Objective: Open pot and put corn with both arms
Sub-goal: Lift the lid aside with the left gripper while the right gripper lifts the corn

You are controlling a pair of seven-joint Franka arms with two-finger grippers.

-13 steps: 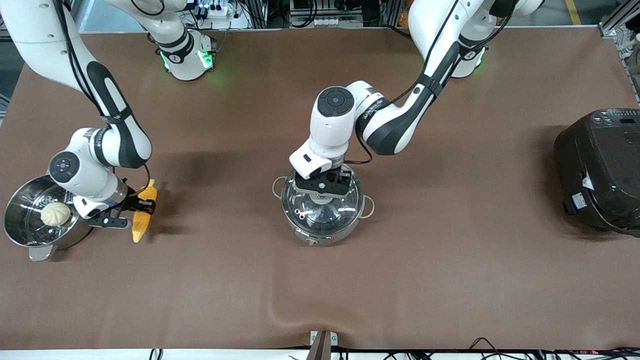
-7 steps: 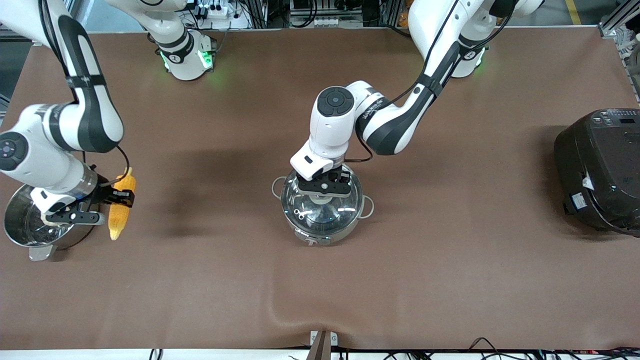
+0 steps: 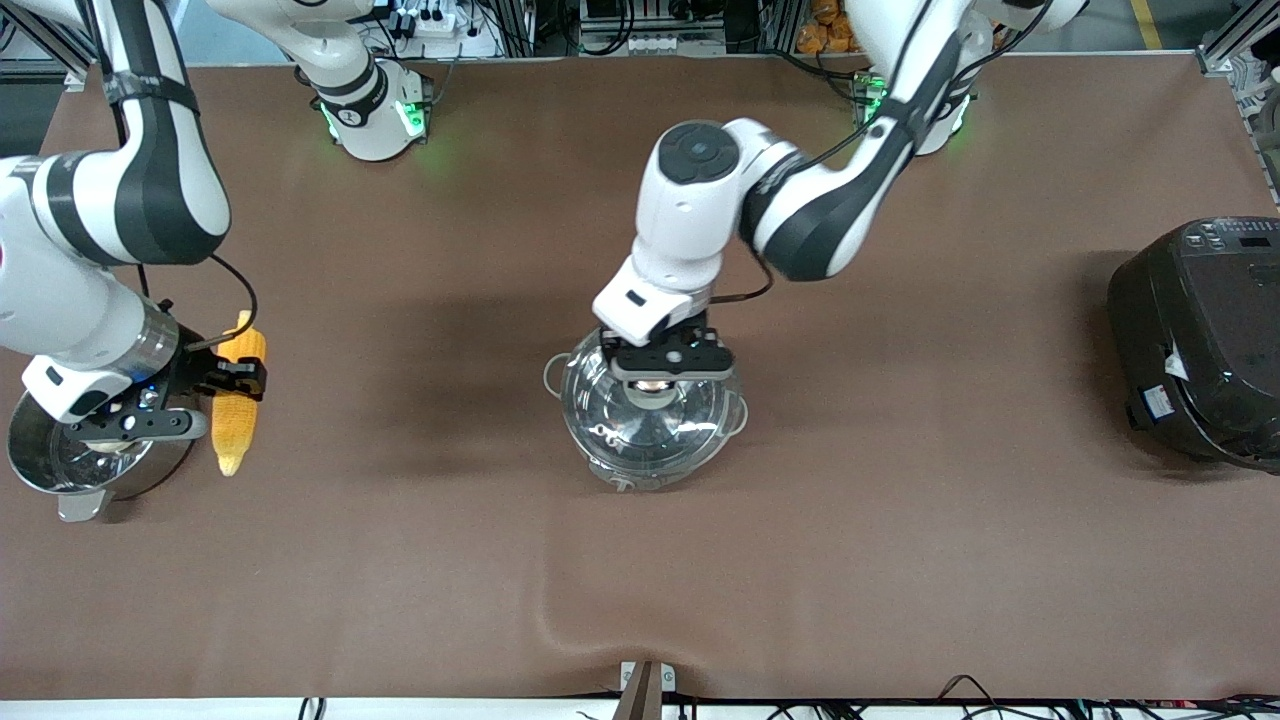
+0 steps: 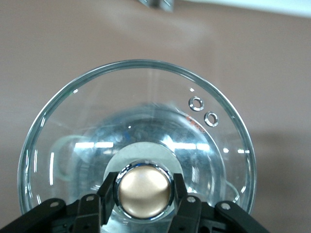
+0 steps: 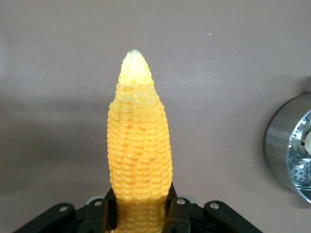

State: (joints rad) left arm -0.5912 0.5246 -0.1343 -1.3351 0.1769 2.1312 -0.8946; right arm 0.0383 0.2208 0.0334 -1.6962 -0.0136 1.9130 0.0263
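Observation:
The steel pot (image 3: 612,478) stands mid-table. My left gripper (image 3: 655,378) is shut on the copper-coloured knob (image 4: 144,189) of the glass lid (image 3: 650,435) and holds the lid a little above the pot. In the left wrist view the left gripper (image 4: 144,194) has a finger on each side of the knob, and the pot shows through the lid (image 4: 97,111). My right gripper (image 3: 232,382) is shut on the yellow-orange corn (image 3: 232,435) and holds it in the air beside the steamer pot. In the right wrist view the right gripper (image 5: 141,213) clamps the thick end of the corn (image 5: 138,145).
The steel steamer pot (image 3: 40,475) stands at the right arm's end of the table, partly under that arm; its wall shows in the right wrist view (image 5: 284,141). The big black cooker (image 3: 1200,340) stands at the left arm's end. Brown mat covers the table.
The right arm has risen with the corn and shifted toward its end of the table. The left arm has risen, and the lid has come up off the pot.

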